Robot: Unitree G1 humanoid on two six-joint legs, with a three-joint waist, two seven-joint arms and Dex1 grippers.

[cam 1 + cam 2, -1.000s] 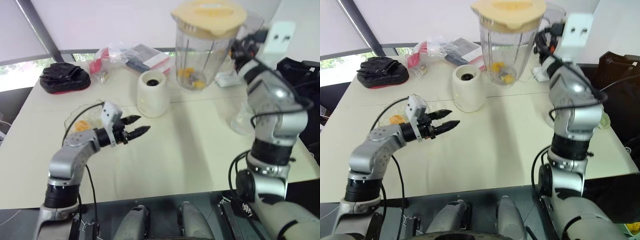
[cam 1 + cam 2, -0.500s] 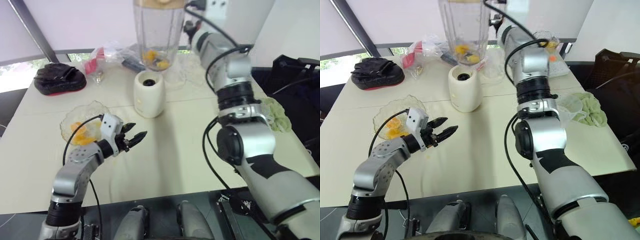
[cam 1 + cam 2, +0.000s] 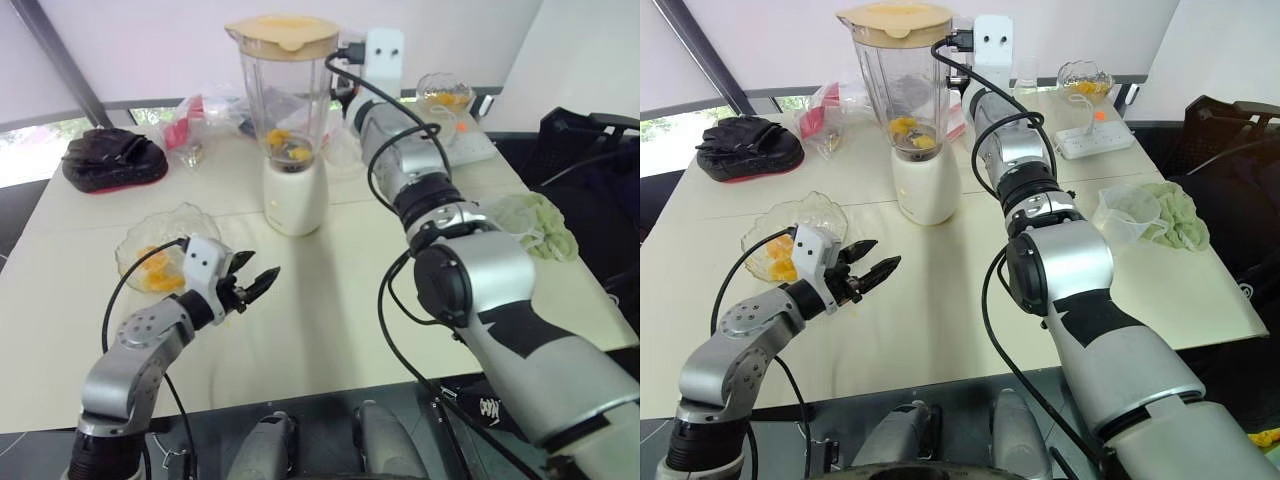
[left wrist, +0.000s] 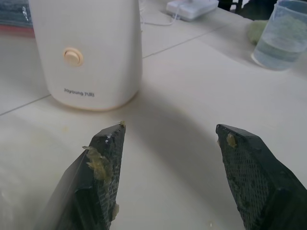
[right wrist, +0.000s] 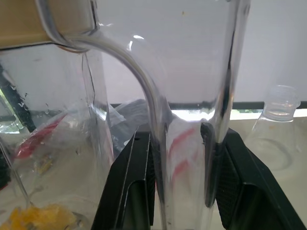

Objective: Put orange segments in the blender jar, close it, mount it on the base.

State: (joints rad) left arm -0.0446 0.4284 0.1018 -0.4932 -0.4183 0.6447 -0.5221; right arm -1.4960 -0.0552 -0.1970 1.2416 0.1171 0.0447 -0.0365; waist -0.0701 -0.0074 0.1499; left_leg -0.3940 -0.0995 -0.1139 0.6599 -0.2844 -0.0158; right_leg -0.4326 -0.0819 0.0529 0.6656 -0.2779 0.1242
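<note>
The clear blender jar (image 3: 283,95) with its pale yellow lid (image 3: 284,30) stands upright on the white base (image 3: 295,195). Orange segments (image 3: 279,141) lie at the jar's bottom. My right gripper (image 5: 180,143) is shut on the jar's clear handle (image 5: 158,129), one black finger (image 5: 139,187) on each side. Closer to me and to the left, my left gripper (image 3: 255,285) hovers open over the table with nothing in it; orange pulp sticks to its fingers (image 4: 103,172). A glass bowl (image 3: 140,240) with more segments sits just left of that gripper.
A black pouch (image 3: 110,160) and plastic bags (image 3: 195,115) lie at the back left. At the back right are a power strip (image 3: 470,145) and a small glass bowl (image 3: 445,95). A clear measuring cup (image 3: 1130,215) and a green cloth (image 3: 540,220) sit at the right.
My right arm carried the jar left and down until it stands on the base. The camera shifted. My left gripper stayed open, low over the table.
</note>
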